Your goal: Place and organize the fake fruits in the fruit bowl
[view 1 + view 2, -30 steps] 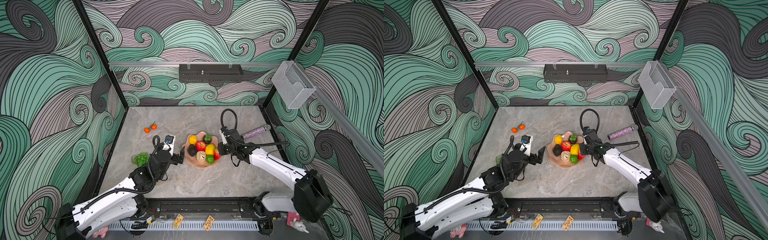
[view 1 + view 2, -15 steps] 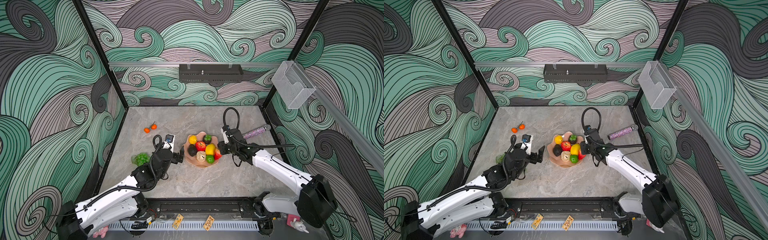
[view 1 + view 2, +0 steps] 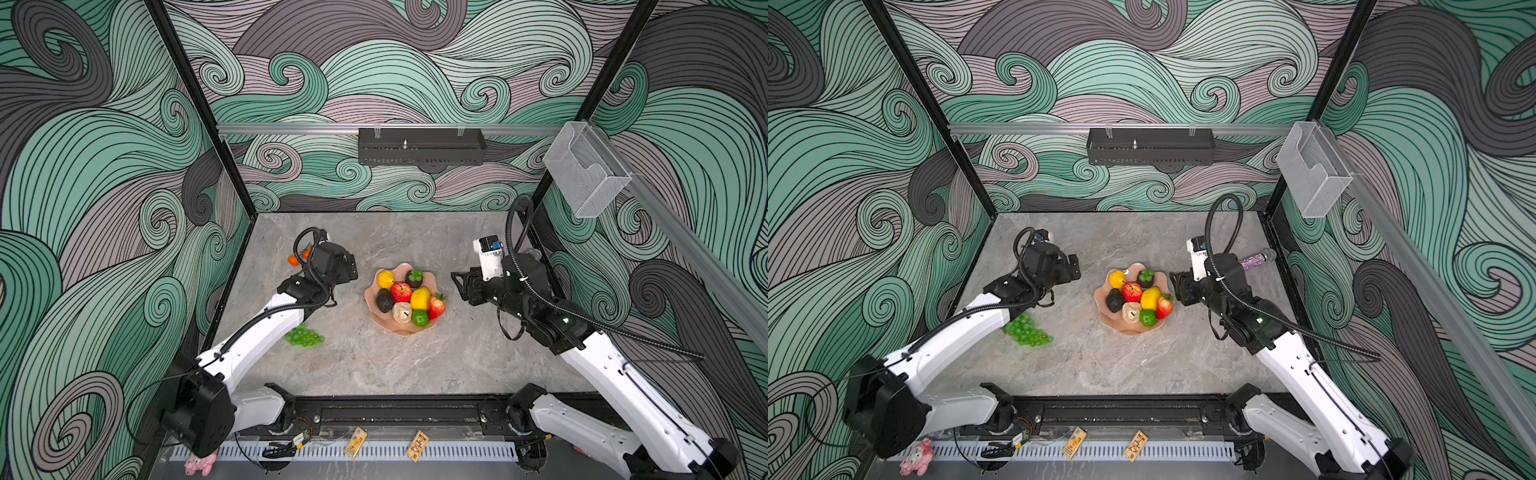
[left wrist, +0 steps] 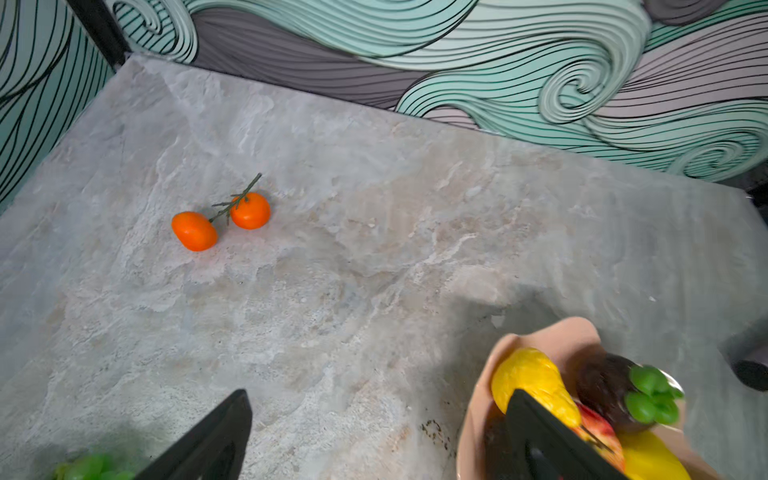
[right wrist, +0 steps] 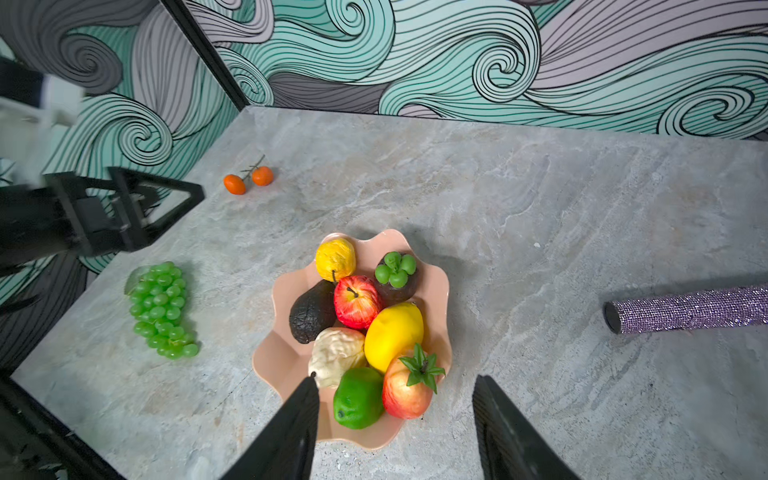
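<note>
At the middle of the counter (image 3: pixel 374 370), in both top views: fruit bowl (image 3: pixel 397 329), upright and flat on the stone.

Inside it, by the clock from the bowl's centre:
- wrinkled yellow fruit (image 3: pixel 385 279) at 11
- dark fruit with a green cap (image 3: pixel 414 277) between 12 and 1
- avocado (image 3: pixel 384 300) at 9
- red apple (image 3: pixel 401 291) almost dead centre
- lemon (image 3: pixel 420 298) at 3
- strawberry (image 3: pixel 436 306) at 4, against the rim
- lime (image 3: pixel 419 318) at 5
- beige bumpy ball (image 3: pixel 402 311) at 6

All eight packed close, each touching a neighbour.

Outside the bowl, on bare counter:
- green grape bunch (image 3: pixel 305 336) at 8 o'clock, partly tucked under the left arm (image 3: pixel 266 332)
- two stemmed oranges (image 4: pixel 250 211) at 10 o'clock, joined by one twig, largely hidden behind that arm in a top view
- glittery purple cylinder (image 3: pixel 1254 262) at 2 o'clock, lying on its side behind the right arm (image 3: pixel 602 361)

Left hand (image 3: pixel 352 270) between 9 and 10 o'clock of the bowl, near it and clear of the fruit, spread wide with nothing between its fingers.

Right hand (image 3: pixel 457 286) at 3 o'clock, just beside the rim, fingers apart and gripping nothing. In the right wrist view, strawberry and lime lying in the bowl beyond the gap between the fingers.
</note>
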Robot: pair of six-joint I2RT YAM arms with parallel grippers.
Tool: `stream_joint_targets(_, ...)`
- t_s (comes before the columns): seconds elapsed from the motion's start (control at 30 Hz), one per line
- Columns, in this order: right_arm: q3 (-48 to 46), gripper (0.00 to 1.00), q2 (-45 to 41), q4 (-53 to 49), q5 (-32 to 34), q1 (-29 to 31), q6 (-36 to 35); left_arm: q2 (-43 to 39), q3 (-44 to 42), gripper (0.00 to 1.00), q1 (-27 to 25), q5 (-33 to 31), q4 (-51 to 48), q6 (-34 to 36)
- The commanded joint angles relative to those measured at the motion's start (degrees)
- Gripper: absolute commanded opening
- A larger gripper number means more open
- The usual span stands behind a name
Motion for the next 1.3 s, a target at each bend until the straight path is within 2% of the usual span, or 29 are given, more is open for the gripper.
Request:
stream_joint_targets(0.0, -3.8, 0.63, -2.6, -0.3, -2.6, -0.3, 0.4, 6.1, 6.6, 0.96, 4.6, 2.2, -6.7, -3.7)
stream_joint_targets(0.13, -9.2, 0.69, -6.3, 2.0, -5.4, -0.3, 3.4, 18.2, 17.7, 0.93, 9.2, 4.0, -12.1, -2.7)
stream_joint_targets(0.27, -13.5, 0.72, -9.6, 4.1, -9.0, -0.3, 6.9, 30.2, 30.9, 0.93, 10.6, -2.3, -19.1, 0.1)
stream_joint_targets(0.37, -16.1, 0.73, -12.2, 4.3, -10.1, -0.3, 8.6, 38.4, 39.4, 0.89, 12.9, -4.7, -23.6, 1.7)
stream_joint_targets(0.5, -19.3, 0.76, -15.9, 4.2, -11.4, -0.3, 9.3, 49.2, 51.4, 0.88, 14.3, -12.3, -28.3, 7.5)
stream_joint_targets(0.67, -21.6, 0.79, -18.6, 3.7, -12.8, -0.3, 9.3, 62.1, 69.6, 0.83, 15.9, -16.8, -39.2, 11.1)
stream_joint_targets(0.87, -23.3, 0.8, -19.6, 3.6, -12.6, -0.3, 9.7, 67.6, 75.4, 0.74, 18.1, -14.8, -40.0, 15.0)
stream_joint_targets(1.27, -23.2, 0.8, -18.0, 4.3, -12.5, -0.3, 9.5, 69.6, 75.9, 0.56, 20.5, -7.0, -39.6, 16.9)
